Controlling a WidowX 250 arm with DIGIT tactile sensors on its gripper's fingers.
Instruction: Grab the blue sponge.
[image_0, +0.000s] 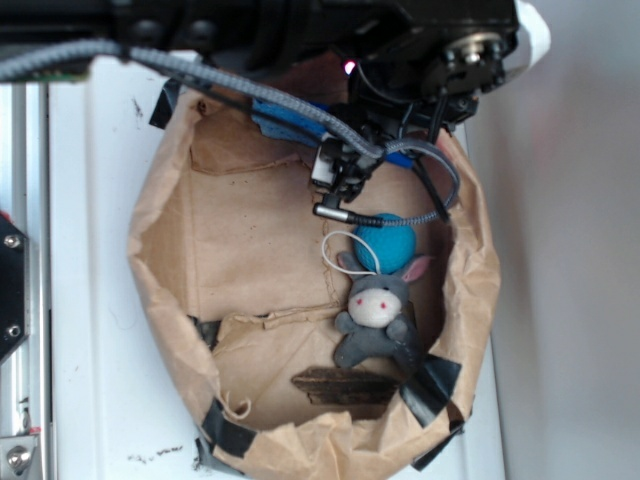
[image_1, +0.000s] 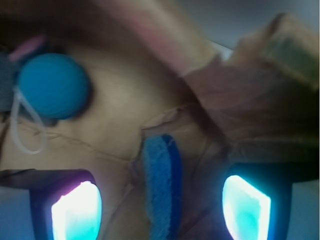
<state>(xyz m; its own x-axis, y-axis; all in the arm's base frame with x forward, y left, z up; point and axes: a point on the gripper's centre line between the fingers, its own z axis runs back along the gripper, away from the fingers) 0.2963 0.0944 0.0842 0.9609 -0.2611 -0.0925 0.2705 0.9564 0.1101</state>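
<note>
Beside the blue sponge (image_1: 161, 185), turquoise ball (image_1: 54, 86).

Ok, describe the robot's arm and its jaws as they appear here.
The arm is black, with a grey braided cable running along it and a small red light near the wrist. The gripper has dark jaws whose inner pads glow bright cyan-white.

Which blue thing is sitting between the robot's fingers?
The blue sponge, flat and standing on edge between the open gripper. The round turquoise ball sits off to the side.
</note>
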